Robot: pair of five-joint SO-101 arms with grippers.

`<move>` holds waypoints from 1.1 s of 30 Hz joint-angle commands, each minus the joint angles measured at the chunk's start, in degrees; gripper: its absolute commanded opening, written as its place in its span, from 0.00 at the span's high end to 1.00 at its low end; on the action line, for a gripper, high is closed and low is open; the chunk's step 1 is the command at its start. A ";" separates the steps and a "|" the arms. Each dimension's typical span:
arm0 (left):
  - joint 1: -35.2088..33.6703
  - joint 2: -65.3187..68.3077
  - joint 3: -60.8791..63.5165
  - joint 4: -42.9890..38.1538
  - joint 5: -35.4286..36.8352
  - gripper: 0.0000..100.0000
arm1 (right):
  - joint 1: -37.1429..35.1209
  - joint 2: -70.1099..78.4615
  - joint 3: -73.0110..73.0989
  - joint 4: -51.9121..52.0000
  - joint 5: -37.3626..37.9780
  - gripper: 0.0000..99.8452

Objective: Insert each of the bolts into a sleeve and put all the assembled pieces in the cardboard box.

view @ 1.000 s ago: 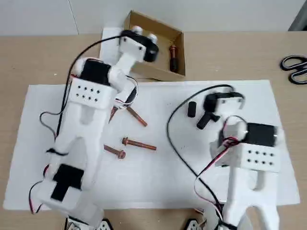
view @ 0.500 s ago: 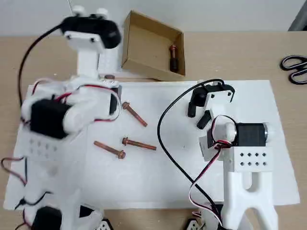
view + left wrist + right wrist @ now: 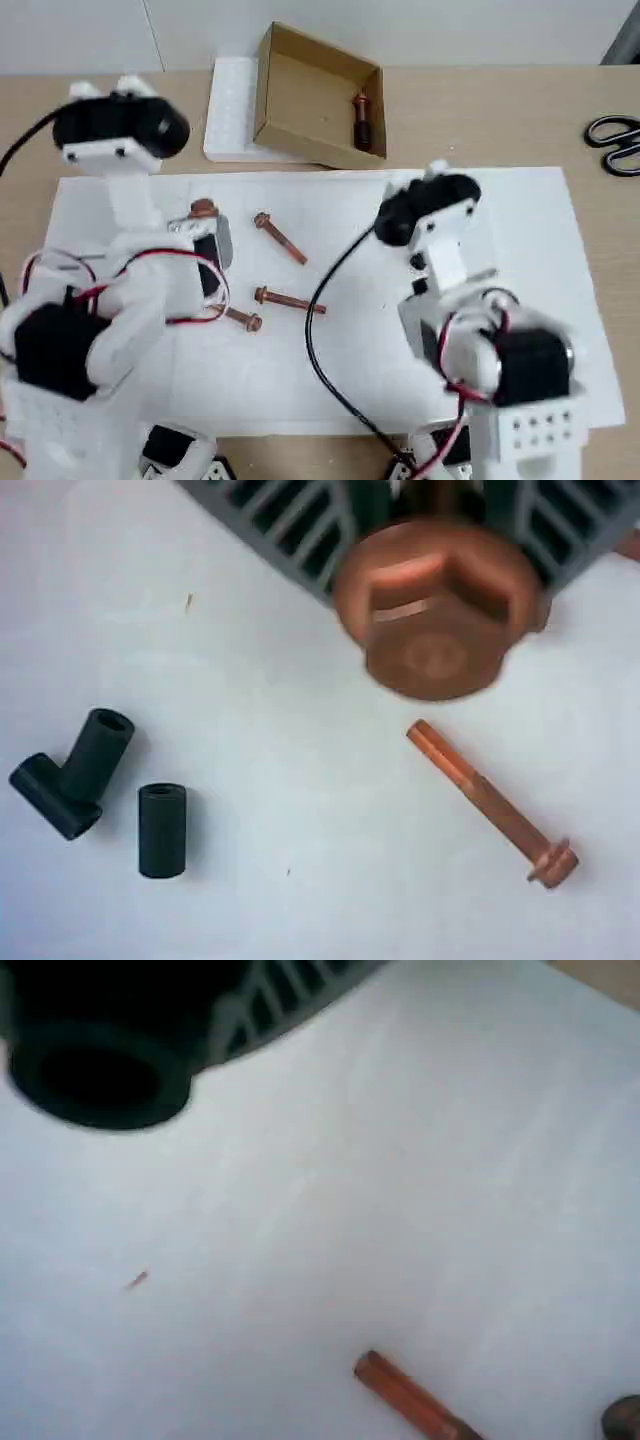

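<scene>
Copper bolt (image 3: pixel 437 610) I am pinching in my left pincer (image 3: pixel 430 500), black sleeve (image 3: pixel 100 1075) in my right pincer (image 3: pixel 170 1010); judging best practice: lining both axes up, then pushing slowly.

a second ago the left arm reached over the cardboard box (image 3: pixel 318 95); it has since swung off to the box's left and pulled back from it, its claw (image 3: pixel 210 232) carrying a bolt (image 3: pixel 203 208). the right arm has reared up short of the box, its claw (image 3: pixel 190 1020) lifting a black sleeve (image 3: pixel 100 1075).
</scene>
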 commanded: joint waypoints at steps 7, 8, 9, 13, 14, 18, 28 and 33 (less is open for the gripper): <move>-0.09 -13.27 15.43 -10.29 4.92 0.99 | -5.93 -12.70 13.36 -11.91 -11.08 1.00; -0.09 -15.21 18.07 -12.57 4.92 0.99 | -6.73 -13.76 15.21 -13.76 -11.69 1.00; -0.09 -17.23 20.79 -15.12 5.01 0.99 | -7.69 -14.90 16.79 -15.60 -12.48 1.00; -0.18 -25.67 31.60 -25.14 6.68 0.99 | -12.44 -18.86 23.65 -23.34 -14.24 1.00; -0.18 -27.60 34.07 -27.25 6.68 0.99 | -13.93 -19.91 24.97 -24.57 -14.42 1.00; -0.18 -34.37 41.45 -33.67 6.68 0.99 | -18.59 -23.78 30.24 -28.97 -14.33 1.00; 0.35 -42.99 48.04 -37.45 9.93 0.99 | -28.44 -29.58 37.98 -33.89 -14.07 1.00; 2.81 -43.96 49.63 -37.36 12.22 0.99 | -32.92 -30.02 39.38 -33.98 -14.07 1.00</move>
